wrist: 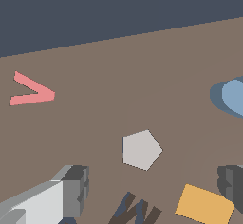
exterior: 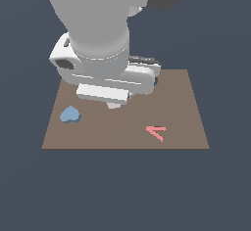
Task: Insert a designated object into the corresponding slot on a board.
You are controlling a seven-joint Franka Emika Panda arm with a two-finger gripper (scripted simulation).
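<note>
Heart [exterior: 70, 114] is seen flat on board [exterior: 186, 127], near the exterior view's left edge, untouched. End effector [wrist: 152, 190] is held open w/ nothing between fingers [wrist: 73, 190], above pentagon [wrist: 141, 149], orange rectangle [wrist: 204, 204] and M-shaped recess [wrist: 135, 212]. Pink arrow [exterior: 156, 132] lies well apart from heart.

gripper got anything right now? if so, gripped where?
Nothing held. In the wrist view the gripper is open, with only board, the grey pentagon, the orange rectangle and the dark M shape showing between its fingers. The blue heart lies apart on the board, untouched.
</note>
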